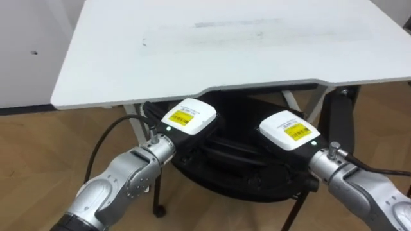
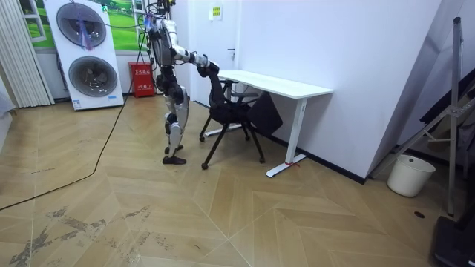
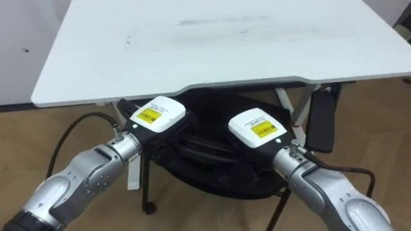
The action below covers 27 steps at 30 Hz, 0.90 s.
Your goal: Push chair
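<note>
fingers unseen, both hands (image 1: 187,118) (image 1: 289,130) on chair (image 1: 237,172)

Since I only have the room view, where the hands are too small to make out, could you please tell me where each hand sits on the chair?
Observer: In the eye views the left hand and the right hand rest side by side on the back of the chair, apart from each other.
Operator: Thank you. How near is the desk?
Observer: The hands are just short of the front edge of the desk, and the chair's dark far part runs in under the top.
Operator: Is it lined up?
Observer: It sits below the shallow recess in that edge, slightly left of it.
</note>
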Available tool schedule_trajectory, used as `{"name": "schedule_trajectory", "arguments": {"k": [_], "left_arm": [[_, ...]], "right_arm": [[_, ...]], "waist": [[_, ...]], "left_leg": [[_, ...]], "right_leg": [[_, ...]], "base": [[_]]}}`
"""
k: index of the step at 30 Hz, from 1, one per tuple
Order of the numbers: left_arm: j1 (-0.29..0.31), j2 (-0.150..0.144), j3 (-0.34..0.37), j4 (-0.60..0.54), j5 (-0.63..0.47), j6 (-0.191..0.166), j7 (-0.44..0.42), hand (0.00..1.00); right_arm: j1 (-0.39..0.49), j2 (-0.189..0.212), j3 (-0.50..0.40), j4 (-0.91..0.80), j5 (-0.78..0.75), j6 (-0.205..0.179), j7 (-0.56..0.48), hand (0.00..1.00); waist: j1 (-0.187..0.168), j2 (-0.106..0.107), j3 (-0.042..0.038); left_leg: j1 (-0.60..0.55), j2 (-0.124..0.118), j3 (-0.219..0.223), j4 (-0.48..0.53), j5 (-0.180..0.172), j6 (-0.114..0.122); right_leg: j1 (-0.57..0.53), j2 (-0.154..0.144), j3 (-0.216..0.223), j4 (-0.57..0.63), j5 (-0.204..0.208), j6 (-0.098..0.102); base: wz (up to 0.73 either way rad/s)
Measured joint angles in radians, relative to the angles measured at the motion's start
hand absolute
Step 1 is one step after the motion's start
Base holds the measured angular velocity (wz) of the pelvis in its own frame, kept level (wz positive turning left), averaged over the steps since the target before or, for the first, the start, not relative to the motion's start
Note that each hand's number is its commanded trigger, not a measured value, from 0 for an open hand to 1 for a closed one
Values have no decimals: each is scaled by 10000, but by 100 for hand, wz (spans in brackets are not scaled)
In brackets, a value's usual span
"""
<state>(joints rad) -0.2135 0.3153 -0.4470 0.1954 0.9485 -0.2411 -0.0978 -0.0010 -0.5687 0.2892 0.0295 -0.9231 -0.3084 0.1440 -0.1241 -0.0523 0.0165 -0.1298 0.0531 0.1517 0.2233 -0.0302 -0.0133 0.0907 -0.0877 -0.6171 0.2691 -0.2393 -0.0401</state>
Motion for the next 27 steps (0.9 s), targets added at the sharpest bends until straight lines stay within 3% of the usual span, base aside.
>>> {"name": "schedule_trajectory", "arguments": {"k": [3, 7, 11, 14, 18, 20, 21, 22, 23, 27], "left_arm": [[-5, 0, 1, 1, 1, 0, 0, 100], [-5, 183, 1, 0, -151, -139, -6, 100], [-4, 221, -1, -9, -187, -169, -11, 100], [-5, 278, -2, -81, -187, -199, -12, 100], [-4, 326, -7, -173, -186, -188, -20, 100], [-5, 352, -7, -217, -186, -165, -20, 100], [-5, 358, -5, -242, -186, -127, -20, 98], [-5, 357, -5, -245, -186, -119, -20, 79], [-5, 356, -5, -251, -185, -105, -21, 71], [-5, 373, -5, -303, -185, -69, -48, 66]], "right_arm": [[0, -1, 8, -6, 1, 3, 32, 100], [0, 44, 27, -50, -4, 10, 116, 100], [0, 69, 28, -58, -4, 25, 123, 100], [-1, 67, 26, -62, -4, 32, 121, 100], [-3, 69, 23, -80, 22, 33, 138, 100], [-56, 73, 23, -82, 23, 36, 195, 100], [-98, 74, 23, -81, 21, 36, 223, 100], [-105, 74, 22, -81, 21, 38, 233, 100], [-118, 74, 21, -82, 22, 38, 252, 100], [-132, 84, 21, -82, 22, 38, 276, 100]], "waist": [[241, -3, 1], [518, -12, -5], [472, -61, -16], [532, -173, -30], [470, -337, -23], [473, -342, -24], [473, -341, -24], [473, -342, -24], [469, -342, -24], [475, -334, -27]], "left_leg": [[-39, -91, -189, -49, 84, 44], [-47, -153, -241, -48, 84, 53], [-32, -366, -506, -102, 155, 151], [-13, -469, -514, -117, 179, 188], [-6, -655, -607, -193, 219, 277], [-22, -692, -624, -191, 194, 314], [-38, -718, -650, -188, 183, 332], [-41, -740, -680, -188, 180, 337], [-44, -768, -717, -188, 178, 341], [-30, -813, -756, -182, 175, 346]], "right_leg": [[22, 45, 407, -146, 20, 71], [47, 44, 483, -171, -69, 255], [114, 124, 1144, -199, -94, 300], [145, 164, 1236, -280, -89, 291], [227, 237, 2239, -354, -97, 304], [247, 282, 2531, -478, -86, 286], [247, 292, 2604, -509, -78, 272], [250, 284, 2607, -511, -78, 272], [268, 277, 2607, -536, -77, 269], [366, 282, 2597, -671, -48, 236]], "base": [[22], [8], [27], [13], [20], [3], [0], [6], [7], [4]]}}
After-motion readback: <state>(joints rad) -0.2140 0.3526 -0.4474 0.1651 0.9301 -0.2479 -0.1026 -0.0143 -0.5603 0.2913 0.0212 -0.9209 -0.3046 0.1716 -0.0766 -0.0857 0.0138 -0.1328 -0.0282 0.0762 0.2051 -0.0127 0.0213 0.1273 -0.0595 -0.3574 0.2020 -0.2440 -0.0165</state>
